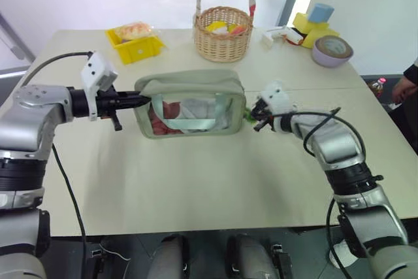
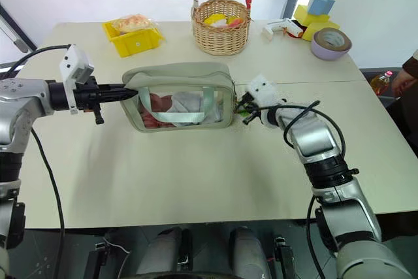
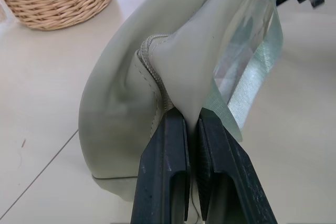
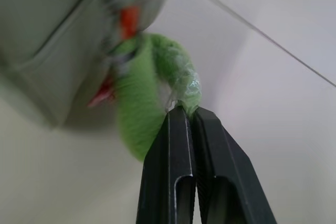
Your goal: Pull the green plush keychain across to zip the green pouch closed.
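The green pouch (image 1: pixel 189 106) stands on the table (image 1: pixel 196 187), its clear window and light green strap facing me, red-and-white contents inside. My left gripper (image 1: pixel 146 100) is shut on the fabric at the pouch's left end; in the left wrist view the black fingers (image 3: pixel 165 161) pinch a fold beside the zip seam. At the pouch's right end hangs the green plush keychain (image 4: pixel 142 103), and my right gripper (image 4: pixel 188 109) is shut on its edge, low near the tabletop (image 1: pixel 255 118).
Behind the pouch stands a wicker basket (image 1: pixel 223 31). A yellow bin (image 1: pixel 136 42) sits at the back left. A tape roll (image 1: pixel 332 50) and yellow and blue blocks (image 1: pixel 312 23) are at the back right. A person's hand (image 1: pixel 405 88) shows at the right edge.
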Motion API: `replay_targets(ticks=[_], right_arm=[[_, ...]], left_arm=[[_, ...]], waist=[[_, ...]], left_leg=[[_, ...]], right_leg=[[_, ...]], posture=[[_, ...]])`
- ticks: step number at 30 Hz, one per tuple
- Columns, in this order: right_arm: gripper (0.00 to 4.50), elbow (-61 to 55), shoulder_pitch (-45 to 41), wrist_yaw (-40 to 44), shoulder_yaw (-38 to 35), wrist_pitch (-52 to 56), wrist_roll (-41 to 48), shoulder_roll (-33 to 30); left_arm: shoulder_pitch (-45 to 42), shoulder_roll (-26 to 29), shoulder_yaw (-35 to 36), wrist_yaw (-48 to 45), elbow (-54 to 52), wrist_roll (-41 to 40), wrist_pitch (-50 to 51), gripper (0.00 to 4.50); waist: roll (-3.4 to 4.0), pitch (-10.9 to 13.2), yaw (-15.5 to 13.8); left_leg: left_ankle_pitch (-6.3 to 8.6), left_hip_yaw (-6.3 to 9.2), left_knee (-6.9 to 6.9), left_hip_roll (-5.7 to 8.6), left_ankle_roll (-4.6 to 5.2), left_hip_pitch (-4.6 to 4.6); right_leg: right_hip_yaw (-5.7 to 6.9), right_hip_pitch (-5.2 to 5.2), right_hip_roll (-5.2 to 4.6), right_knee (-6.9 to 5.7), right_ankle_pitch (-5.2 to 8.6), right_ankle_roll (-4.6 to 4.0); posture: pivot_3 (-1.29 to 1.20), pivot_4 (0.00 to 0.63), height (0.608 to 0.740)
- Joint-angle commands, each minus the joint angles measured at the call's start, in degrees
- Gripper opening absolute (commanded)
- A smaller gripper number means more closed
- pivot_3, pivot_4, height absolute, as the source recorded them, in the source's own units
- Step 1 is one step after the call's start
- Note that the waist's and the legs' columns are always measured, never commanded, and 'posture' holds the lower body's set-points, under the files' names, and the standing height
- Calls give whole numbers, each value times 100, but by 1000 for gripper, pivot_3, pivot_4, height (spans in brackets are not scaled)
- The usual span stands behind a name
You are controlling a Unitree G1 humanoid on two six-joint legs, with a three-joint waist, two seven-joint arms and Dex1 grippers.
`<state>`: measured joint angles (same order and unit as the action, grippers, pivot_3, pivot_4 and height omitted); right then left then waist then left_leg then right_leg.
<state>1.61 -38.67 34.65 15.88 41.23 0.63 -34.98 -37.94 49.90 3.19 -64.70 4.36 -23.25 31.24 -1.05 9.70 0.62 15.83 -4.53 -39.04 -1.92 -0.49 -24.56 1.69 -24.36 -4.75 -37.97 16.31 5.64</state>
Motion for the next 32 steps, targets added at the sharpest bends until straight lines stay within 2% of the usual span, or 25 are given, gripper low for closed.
replay_targets(ticks=[1,9,13,16,19,21,23,27,32], right_arm=[[52,248,-91,150,247,-974,-580,-373],[52,921,-416,198,167,-1828,-938,-304],[52,790,-468,369,-454,-1121,-258,69],[1028,557,-567,603,-1015,-301,383,224],[2504,116,-679,1231,-1536,456,1011,-338],[3609,-69,-668,1764,-1656,511,1232,-911],[4468,-137,-714,2122,-1752,535,1417,-1359],[4468,-622,-967,2819,-1930,977,2063,-1974],[4468,-1033,-1345,2542,-2040,1537,2542,-1773]], left_arm=[[19,-18,85,39,-119,-50,29,0],[6,-59,71,50,-85,-29,-26,0],[-24,-76,38,68,-55,11,-71,0],[-108,-164,87,208,36,46,-163,1161],[-188,-50,167,-23,105,-110,-25,2585],[-208,91,276,-180,235,-184,49,3647],[-183,264,426,-327,299,-343,223,4471],[-58,674,698,-305,374,-361,427,4471],[169,904,1110,-130,454,-378,391,4471]], waist=[[-1,-1,0],[-2,-1,2],[-2,-1,3],[-2,-1,-14],[0,1,-21],[1,2,-35],[1,2,-6],[3,3,62],[7,5,69]], left_leg=[[0,0,-1,1,0,0],[-1,0,-2,-2,-1,4],[-1,0,-1,-2,-2,4],[-1,1,-1,-4,-2,4],[-1,1,-3,-3,-2,0],[-1,1,-2,-2,-1,-1],[1,1,-1,-2,3,-1],[21,-3,2,-6,36,13],[22,-8,3,-18,38,15]], right_leg=[[-1,1,-1,1,0,0],[0,3,1,2,0,0],[0,5,1,1,0,0],[1,5,1,-1,0,0],[1,6,0,0,0,0],[3,5,0,2,0,0],[2,5,1,3,0,0],[-1,4,5,4,0,0],[-2,-4,8,3,1,-1]], posture=[[0,150,739],[0,150,739],[0,150,739],[0,150,739],[0,150,739],[0,150,739],[0,150,739],[0,150,739],[0,150,739]])
